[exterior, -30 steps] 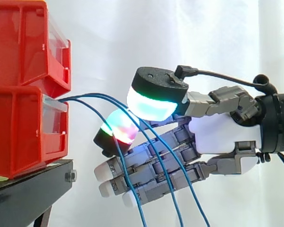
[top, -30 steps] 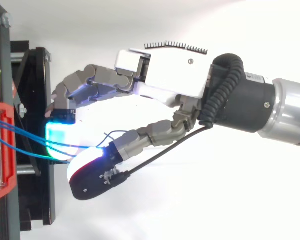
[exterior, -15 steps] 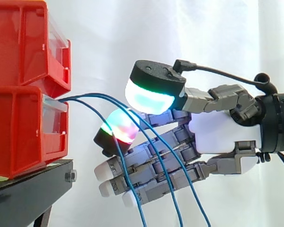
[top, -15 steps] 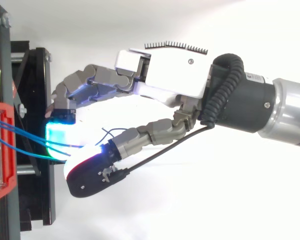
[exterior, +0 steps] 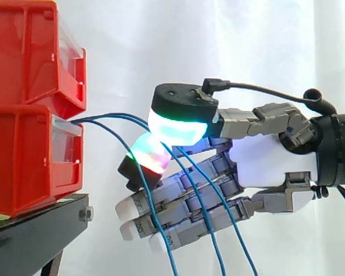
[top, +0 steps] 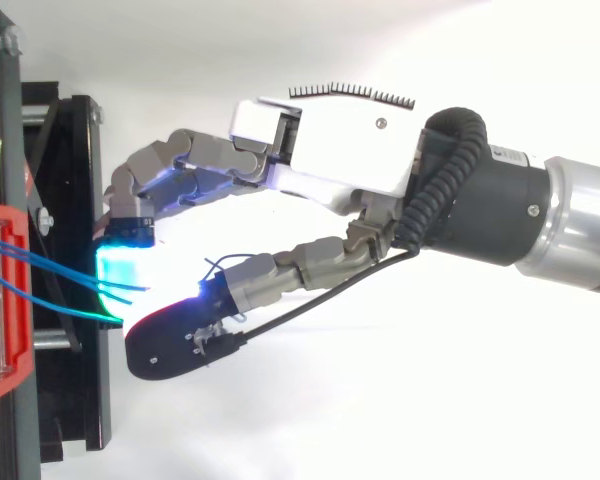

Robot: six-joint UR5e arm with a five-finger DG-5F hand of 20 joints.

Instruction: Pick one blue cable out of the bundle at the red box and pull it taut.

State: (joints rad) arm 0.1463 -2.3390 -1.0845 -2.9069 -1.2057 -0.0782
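I saw hand [exterior: 270,164] beside red box [exterior: 23,161], thumb pad and a fingertip [exterior: 149,154] closed together on blue cables [exterior: 109,116]; remaining fingers straight beneath, cables draped across them

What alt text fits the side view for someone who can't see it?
A robot hand reaches in from the right into three blue cables that leave the lower of two stacked red bins at left and hang down across the hand.

I count two red boxes [exterior: 24,161], three blue cables [exterior: 103,117], one black stand [exterior: 34,236], one robot hand [exterior: 270,164] and one white curtain [exterior: 218,40] behind them.
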